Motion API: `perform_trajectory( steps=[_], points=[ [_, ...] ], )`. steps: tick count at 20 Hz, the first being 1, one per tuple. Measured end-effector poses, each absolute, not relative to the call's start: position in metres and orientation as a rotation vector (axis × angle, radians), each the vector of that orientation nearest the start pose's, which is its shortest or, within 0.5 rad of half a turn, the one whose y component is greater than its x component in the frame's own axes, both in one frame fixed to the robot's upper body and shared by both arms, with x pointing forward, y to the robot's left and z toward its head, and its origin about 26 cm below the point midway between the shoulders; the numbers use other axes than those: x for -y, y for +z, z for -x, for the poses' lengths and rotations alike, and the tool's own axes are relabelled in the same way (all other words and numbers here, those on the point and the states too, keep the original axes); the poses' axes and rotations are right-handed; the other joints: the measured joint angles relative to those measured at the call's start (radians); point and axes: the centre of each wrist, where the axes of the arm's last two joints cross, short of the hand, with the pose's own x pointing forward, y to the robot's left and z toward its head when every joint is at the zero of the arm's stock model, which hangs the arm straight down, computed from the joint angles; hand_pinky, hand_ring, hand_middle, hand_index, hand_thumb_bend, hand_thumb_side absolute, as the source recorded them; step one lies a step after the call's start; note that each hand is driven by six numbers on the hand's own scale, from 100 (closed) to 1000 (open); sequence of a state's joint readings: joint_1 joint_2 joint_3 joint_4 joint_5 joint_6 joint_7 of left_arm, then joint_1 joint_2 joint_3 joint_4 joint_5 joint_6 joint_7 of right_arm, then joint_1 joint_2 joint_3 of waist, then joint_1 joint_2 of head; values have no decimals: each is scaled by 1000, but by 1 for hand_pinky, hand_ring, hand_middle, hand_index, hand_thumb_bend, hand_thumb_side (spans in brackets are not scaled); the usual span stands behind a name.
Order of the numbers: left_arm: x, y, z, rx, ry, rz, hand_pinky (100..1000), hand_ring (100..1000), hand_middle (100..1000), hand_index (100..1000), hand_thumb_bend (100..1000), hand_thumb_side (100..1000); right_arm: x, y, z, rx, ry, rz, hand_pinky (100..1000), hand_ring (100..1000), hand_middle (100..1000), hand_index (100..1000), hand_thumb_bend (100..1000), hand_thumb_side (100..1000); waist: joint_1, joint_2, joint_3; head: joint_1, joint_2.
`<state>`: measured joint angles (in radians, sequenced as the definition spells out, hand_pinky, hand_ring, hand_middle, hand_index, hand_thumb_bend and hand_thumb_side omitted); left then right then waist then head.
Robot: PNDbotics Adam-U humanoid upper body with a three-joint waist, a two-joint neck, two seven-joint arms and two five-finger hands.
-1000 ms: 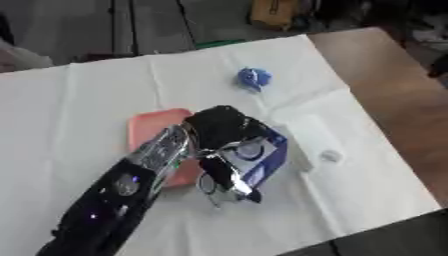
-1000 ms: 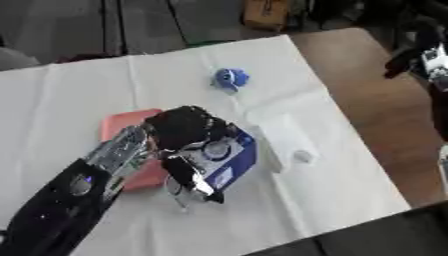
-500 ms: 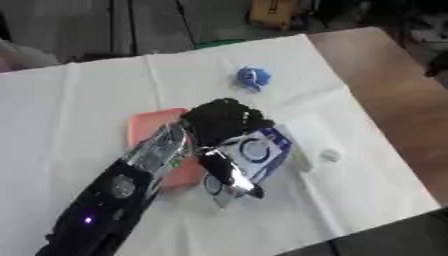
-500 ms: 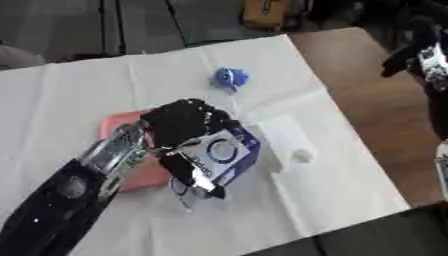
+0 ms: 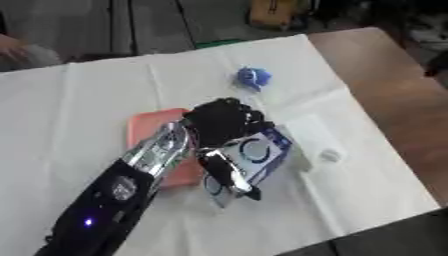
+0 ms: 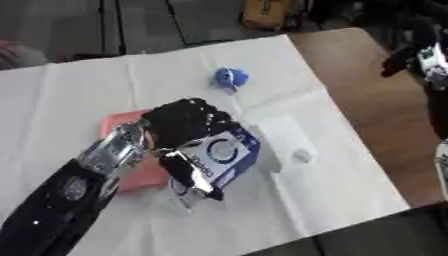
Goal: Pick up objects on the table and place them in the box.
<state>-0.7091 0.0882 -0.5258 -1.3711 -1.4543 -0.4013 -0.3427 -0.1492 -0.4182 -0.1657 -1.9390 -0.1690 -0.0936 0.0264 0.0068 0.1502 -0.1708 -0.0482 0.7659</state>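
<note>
The left arm enters from the lower left of the frame and slants up toward the center. Its left hand (image 5: 219, 125) sits at mid-frame, fingers curled, thumb pointing down toward the lower middle. The right hand (image 6: 423, 55) shows at the upper right edge, fingers unclear.

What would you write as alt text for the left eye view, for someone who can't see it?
A black and silver robot hand, on the robot's left arm, is curled round a blue and white packet on a white-covered table. A flat pink thing lies partly under the arm, a small blue object sits farther back, and a white object lies just right of the packet.
</note>
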Motion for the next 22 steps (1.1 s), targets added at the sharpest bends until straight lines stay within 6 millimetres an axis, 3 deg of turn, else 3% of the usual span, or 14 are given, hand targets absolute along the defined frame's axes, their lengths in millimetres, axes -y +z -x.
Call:
perform_trajectory(
  steps=[11, 16, 17, 18, 20, 21, 22],
  points=[
    [-64, 121, -377, -1758, 2548, 1085, 723, 744, 792, 1000, 716, 1000, 334, 171, -286, 2195, 248, 222, 457, 498, 743, 924, 266, 637, -2, 0, 2, -6, 0],
    [-66, 115, -379, -1744, 2576, 1081, 702, 708, 756, 991, 733, 1000, 334, 171, -286, 2195, 247, 222, 458, 497, 743, 924, 266, 637, -3, 1, 3, -7, 0],
    [-66, 115, -380, -1743, 2580, 1075, 683, 655, 707, 970, 800, 1000, 334, 171, -286, 2195, 247, 222, 457, 497, 743, 924, 267, 638, -3, 1, 3, -7, 0],
    [-66, 114, -380, -1754, 2577, 1060, 677, 637, 688, 963, 798, 1000, 334, 171, -286, 2195, 247, 222, 457, 497, 743, 924, 267, 638, -3, 1, 3, -7, 0],
    [-64, 113, -379, -1799, 2568, 1010, 650, 589, 637, 936, 746, 950, 334, 171, -286, 2195, 247, 222, 458, 497, 743, 924, 267, 638, -3, 1, 3, -7, 0],
    [-63, 113, -379, -1830, 2561, 984, 631, 560, 607, 915, 632, 776, 334, 171, -286, 2195, 247, 222, 457, 497, 743, 924, 267, 638, -3, 1, 3, -7, 0],
    [-63, 112, -379, -1862, 2554, 960, 631, 560, 607, 915, 632, 776, 334, 171, -286, 2195, 247, 222, 457, 497, 743, 924, 267, 638, -3, 1, 2, -7, 0]
  ],
)
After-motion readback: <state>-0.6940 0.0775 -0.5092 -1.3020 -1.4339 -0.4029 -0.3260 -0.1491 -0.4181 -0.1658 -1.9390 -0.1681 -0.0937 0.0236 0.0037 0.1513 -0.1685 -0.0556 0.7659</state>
